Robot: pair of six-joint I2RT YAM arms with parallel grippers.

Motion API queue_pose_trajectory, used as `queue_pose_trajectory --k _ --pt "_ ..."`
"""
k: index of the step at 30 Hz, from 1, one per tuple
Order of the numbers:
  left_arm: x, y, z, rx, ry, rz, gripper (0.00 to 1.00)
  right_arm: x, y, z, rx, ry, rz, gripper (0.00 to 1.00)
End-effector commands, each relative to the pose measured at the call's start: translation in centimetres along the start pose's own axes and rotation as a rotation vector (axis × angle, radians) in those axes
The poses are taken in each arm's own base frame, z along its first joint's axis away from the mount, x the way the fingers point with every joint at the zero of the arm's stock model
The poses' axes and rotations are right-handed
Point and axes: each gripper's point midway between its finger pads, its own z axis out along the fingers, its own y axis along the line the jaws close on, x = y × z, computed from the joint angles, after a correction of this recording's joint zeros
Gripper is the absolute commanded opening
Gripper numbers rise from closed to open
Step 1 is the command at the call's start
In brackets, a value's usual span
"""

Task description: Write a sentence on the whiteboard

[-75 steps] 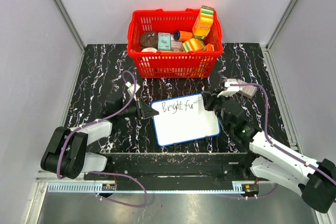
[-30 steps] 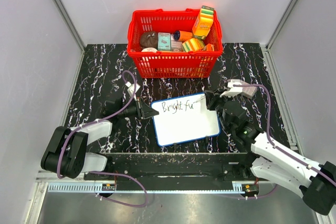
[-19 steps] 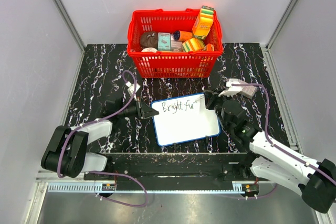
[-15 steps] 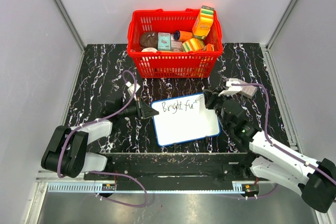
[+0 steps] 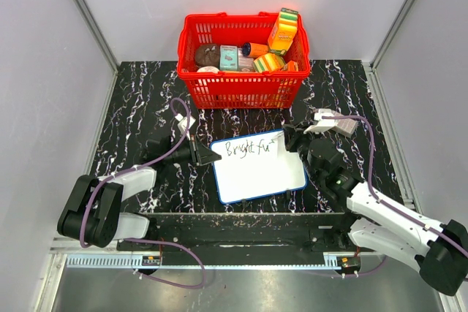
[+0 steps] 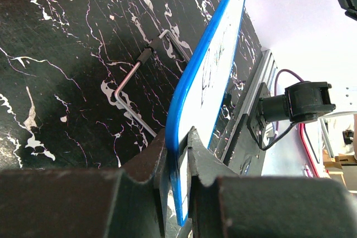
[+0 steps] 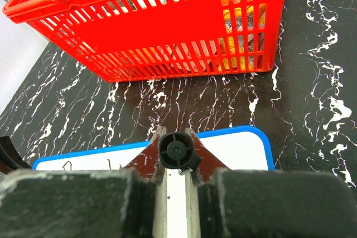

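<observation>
The whiteboard [image 5: 259, 167], white with a blue rim, lies tilted on the black marbled table. The sentence [image 5: 248, 149] reads "Bright fu" plus the start of another letter in thin black lettering along its top. My left gripper [image 5: 208, 157] is shut on the board's left rim, which shows edge-on in the left wrist view [image 6: 184, 137]. My right gripper [image 5: 291, 139] is shut on a white marker [image 7: 177, 151] standing upright over the board's upper right corner [image 7: 245, 146]. The marker's tip is hidden below its cap end.
A red basket [image 5: 243, 85] holding several grocery items stands just behind the board and fills the top of the right wrist view [image 7: 162, 32]. A bent wire stand [image 6: 136, 85] lies on the table under the board. Grey walls close both sides.
The lettering has grown from "Bright fu" by one small stroke at its right end. My right gripper shifted slightly with the marker. The left arm has not moved.
</observation>
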Motion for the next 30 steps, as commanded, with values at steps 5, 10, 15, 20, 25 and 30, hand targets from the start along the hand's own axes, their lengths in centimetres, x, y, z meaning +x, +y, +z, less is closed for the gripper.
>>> queue_pose_trajectory --k 5,10,15,20,25,30 --pt "-0.5 3.4 0.1 -0.135 -0.033 0.077 0.00 0.0 0.1 -0.6 -0.019 0.005 0.021 0.00" --pt "-0.5 3.3 0.1 -0.134 -0.034 0.079 0.00 0.8 0.0 -1.0 -0.028 0.028 0.027 0.00" --pt "-0.6 3.3 0.2 -0.134 -0.035 0.080 0.00 1.5 -0.2 -1.3 -0.034 0.049 0.035 0.00" --pt "-0.6 3.3 0.1 -0.134 -0.035 0.080 0.00 2.1 -0.3 -1.6 -0.036 0.068 0.043 0.00" --pt "-0.6 3.3 0.2 -0.134 -0.034 0.080 0.00 2.7 -0.6 -1.9 -0.030 0.087 0.047 0.00" --pt "-0.6 3.3 0.2 -0.134 -0.034 0.080 0.00 2.0 -1.1 -2.1 -0.010 0.064 0.041 0.00"
